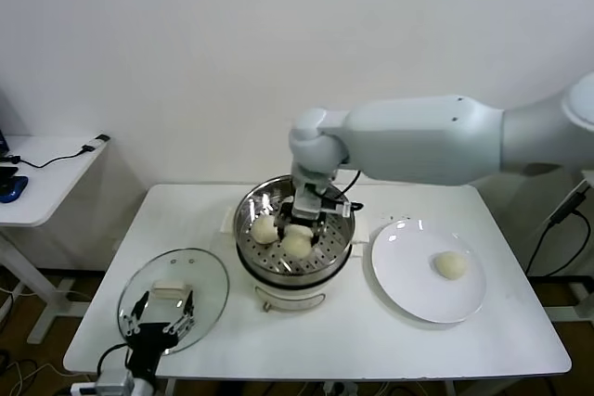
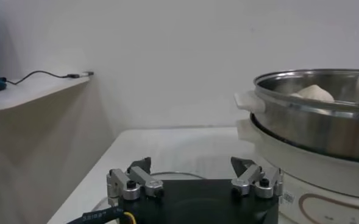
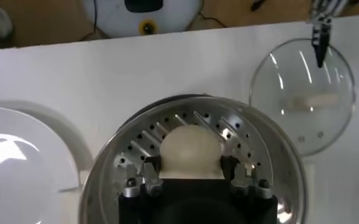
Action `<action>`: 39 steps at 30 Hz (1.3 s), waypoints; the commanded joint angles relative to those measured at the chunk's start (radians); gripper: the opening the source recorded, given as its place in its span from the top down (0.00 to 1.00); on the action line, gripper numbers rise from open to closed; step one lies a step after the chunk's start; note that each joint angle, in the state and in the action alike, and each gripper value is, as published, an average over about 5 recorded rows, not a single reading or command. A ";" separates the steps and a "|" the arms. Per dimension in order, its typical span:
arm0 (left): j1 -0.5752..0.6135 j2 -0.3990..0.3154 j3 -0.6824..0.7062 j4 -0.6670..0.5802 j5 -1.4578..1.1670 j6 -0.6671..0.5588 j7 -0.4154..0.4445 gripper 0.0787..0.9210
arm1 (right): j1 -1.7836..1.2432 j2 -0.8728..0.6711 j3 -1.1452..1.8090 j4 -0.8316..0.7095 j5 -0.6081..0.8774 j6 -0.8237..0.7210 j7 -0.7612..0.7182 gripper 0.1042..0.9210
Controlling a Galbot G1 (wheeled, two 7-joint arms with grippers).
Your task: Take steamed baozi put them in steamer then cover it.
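While right pincer grips a baozi inside steamer, plate holds one

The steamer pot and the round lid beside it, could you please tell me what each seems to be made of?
The round shiny steamer pot looks like polished steel: mirror-like wall, perforated metal tray. The round clear lid seems glass, since the table shows through it; its pale handle is probably plastic.
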 commanded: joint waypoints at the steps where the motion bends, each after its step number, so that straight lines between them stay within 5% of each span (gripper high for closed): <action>1: -0.003 0.001 -0.001 0.006 -0.003 0.000 0.000 0.12 | -0.145 0.082 0.003 -0.099 -0.090 0.053 0.016 0.33; 9: -0.009 0.001 0.003 0.011 -0.003 0.002 0.000 0.12 | -0.149 0.079 0.010 -0.118 -0.083 0.060 0.030 0.33; 17: -0.010 0.002 0.004 0.010 -0.003 0.004 0.000 0.12 | -0.061 0.063 0.031 -0.119 0.000 0.091 -0.006 0.15; 23: -0.007 -0.001 0.005 0.006 -0.002 0.006 0.002 0.12 | 0.100 0.016 -0.021 -0.127 0.147 0.103 -0.098 0.12; 31: -0.008 0.002 0.001 -0.001 -0.005 0.006 0.002 0.12 | 0.281 -0.226 -0.184 -0.253 0.410 -0.127 -0.177 0.12; 39: -0.017 0.002 0.000 0.004 -0.008 0.006 0.002 0.12 | 0.263 -0.502 -0.326 -0.209 0.435 -0.344 -0.159 0.12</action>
